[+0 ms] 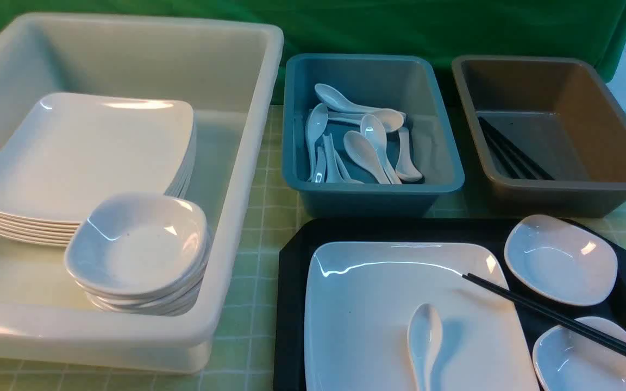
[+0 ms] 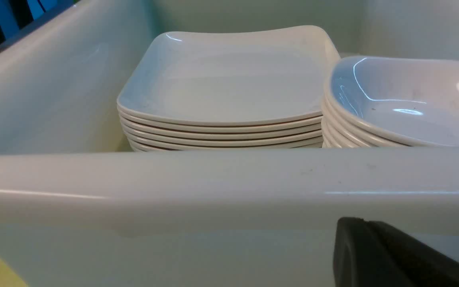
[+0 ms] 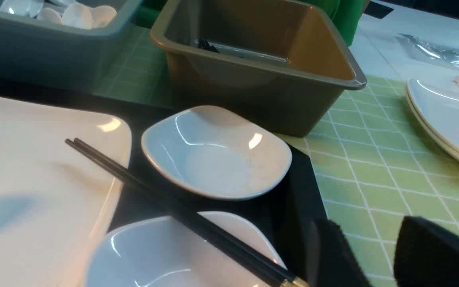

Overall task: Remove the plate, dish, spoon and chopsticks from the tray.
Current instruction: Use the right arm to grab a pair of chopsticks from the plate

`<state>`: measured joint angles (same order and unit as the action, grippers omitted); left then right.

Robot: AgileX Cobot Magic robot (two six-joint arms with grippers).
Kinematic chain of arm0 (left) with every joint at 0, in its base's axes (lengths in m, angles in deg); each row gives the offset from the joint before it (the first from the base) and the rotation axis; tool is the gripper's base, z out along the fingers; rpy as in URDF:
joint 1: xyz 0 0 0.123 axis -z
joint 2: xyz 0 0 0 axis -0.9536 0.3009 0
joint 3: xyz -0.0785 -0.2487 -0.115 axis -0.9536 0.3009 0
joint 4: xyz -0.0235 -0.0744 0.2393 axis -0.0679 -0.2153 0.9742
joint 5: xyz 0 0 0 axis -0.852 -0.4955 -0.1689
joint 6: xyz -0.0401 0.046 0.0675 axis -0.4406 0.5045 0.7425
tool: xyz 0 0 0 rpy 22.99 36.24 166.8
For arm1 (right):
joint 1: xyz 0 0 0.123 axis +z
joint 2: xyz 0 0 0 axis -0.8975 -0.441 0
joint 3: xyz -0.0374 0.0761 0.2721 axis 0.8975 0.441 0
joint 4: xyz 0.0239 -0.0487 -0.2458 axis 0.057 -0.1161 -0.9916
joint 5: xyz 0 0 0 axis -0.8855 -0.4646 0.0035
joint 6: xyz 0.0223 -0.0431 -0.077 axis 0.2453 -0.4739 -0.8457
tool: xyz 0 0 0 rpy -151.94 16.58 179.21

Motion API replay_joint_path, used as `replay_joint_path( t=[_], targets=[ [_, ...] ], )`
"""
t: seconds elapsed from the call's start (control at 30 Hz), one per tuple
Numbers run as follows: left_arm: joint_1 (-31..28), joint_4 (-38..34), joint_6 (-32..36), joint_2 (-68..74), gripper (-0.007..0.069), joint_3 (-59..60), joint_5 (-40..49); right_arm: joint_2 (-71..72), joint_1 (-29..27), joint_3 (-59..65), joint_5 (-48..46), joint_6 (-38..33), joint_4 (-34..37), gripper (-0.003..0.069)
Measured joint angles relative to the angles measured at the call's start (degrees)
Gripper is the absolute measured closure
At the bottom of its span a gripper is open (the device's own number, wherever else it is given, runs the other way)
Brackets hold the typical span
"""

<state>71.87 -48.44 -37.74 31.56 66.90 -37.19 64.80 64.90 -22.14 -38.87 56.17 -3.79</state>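
Observation:
The black tray (image 1: 291, 304) sits front right. On it lies the large white plate (image 1: 367, 293) with the white spoon (image 1: 424, 336) on top. The black chopsticks (image 1: 552, 315) lie across the plate's corner and the near small dish (image 1: 579, 358). A second dish (image 1: 560, 260) sits behind. My right gripper (image 3: 363, 223) is open and empty over the tablecloth just beside the tray's edge (image 3: 297, 191), close to the chopsticks' (image 3: 153, 191) gold tips. My left gripper (image 2: 363, 223) is shut and empty, low in front of the white bin's near wall (image 2: 213, 179).
The big white bin (image 1: 237, 217) holds a stack of plates (image 1: 85, 157) and a stack of small dishes (image 1: 136, 244). A teal bin (image 1: 373, 190) holds several spoons. A brown bin (image 1: 563, 190) holds chopsticks. More plates (image 3: 444, 115) lie on the cloth right of the tray.

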Motion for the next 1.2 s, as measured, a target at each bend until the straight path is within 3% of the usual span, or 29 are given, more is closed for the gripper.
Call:
replay_joint_path(
  t=[0.6,0.7,0.77,0.8,0.87,1.2],
  targets=[
    [0.0,1.9,-0.2,0.0,0.0628,0.0,-0.6,0.0,0.0,0.0,0.0,-0.1,0.0,0.0418],
    [0.0,-2.9,-2.1,0.0,0.0628,0.0,-4.0,0.0,0.0,0.0,0.0,-0.1,0.0,0.0418],
    [0.0,-13.0,-6.1,0.0,0.0628,0.0,-9.9,0.0,0.0,0.0,0.0,0.0,0.0,0.0418],
    [0.0,-13.0,-6.4,0.0,0.0628,0.0,-10.4,0.0,0.0,0.0,0.0,0.0,0.0,0.0418],
    [0.0,-19.8,-8.1,0.0,0.0628,0.0,-16.8,0.0,0.0,0.0,0.0,0.0,0.0,0.0418],
    [0.0,-23.0,-11.3,0.0,0.0628,0.0,-28.9,0.0,0.0,0.0,0.9,0.1,0.0,0.0418]
  ],
)
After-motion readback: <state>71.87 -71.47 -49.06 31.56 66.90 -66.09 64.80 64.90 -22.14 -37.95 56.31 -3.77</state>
